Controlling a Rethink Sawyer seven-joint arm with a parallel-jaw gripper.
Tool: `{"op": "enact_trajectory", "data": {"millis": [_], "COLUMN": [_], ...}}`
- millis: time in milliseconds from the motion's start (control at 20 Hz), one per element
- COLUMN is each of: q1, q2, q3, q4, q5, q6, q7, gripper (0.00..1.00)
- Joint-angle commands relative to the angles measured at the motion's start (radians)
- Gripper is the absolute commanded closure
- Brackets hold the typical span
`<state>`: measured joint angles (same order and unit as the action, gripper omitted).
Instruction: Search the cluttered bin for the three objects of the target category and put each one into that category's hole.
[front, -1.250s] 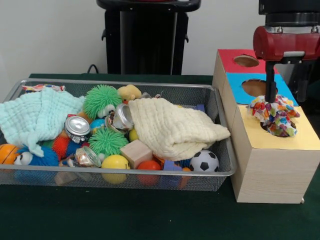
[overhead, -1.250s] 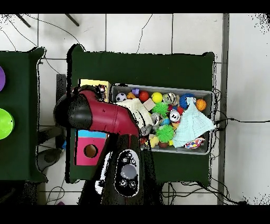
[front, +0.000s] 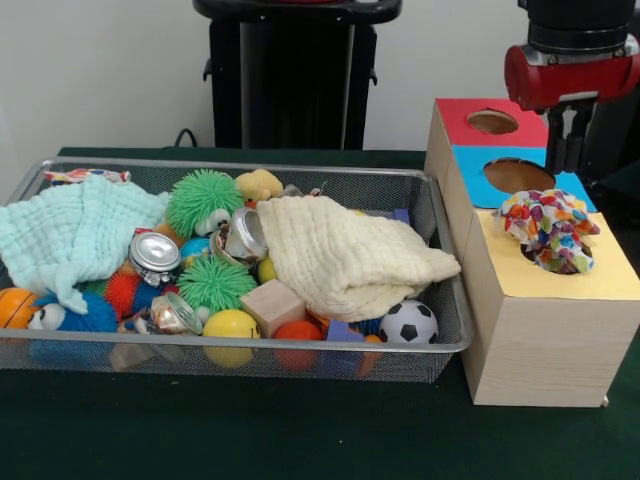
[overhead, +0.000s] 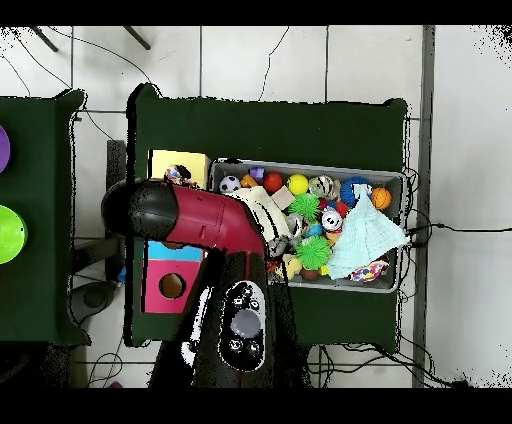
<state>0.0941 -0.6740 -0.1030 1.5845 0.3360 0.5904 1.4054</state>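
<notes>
The wire-mesh bin (front: 240, 166) is full of toys; it also shows in the overhead view (overhead: 300, 166). One white knotted cloth piece with coloured patches (front: 548, 230) sits in the hole of the yellow section of the wooden box (front: 540, 340); the overhead view shows it too (overhead: 178, 175). A second patterned piece (front: 85, 176) lies at the bin's far left corner, and shows in the overhead view (overhead: 370, 270). A third is hidden. My gripper (front: 568, 150) hangs closed and empty just above and behind the piece on the box. In the overhead view the arm (overhead: 200, 220) hides it.
The box's red section has a hole (front: 492, 122), and so does its blue section (front: 518, 175). In the bin lie a cream cloth (front: 350, 255), a mint cloth (front: 70, 230), green spiky balls (front: 205, 200), a soccer ball (front: 408, 322), a wooden block (front: 272, 305) and a silver tin (front: 155, 252).
</notes>
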Motion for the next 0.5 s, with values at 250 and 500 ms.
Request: {"op": "enact_trajectory", "data": {"millis": [250, 500], "q1": [-0.035, -0.052], "q2": [0.070, 0.072], "q3": [0.033, 0.054], "q4": [0.003, 0.049], "q5": [-0.002, 0.014], "q6": [0.123, 0.077], "q7": [0.216, 0.206], "gripper": [1.00, 1.00]}}
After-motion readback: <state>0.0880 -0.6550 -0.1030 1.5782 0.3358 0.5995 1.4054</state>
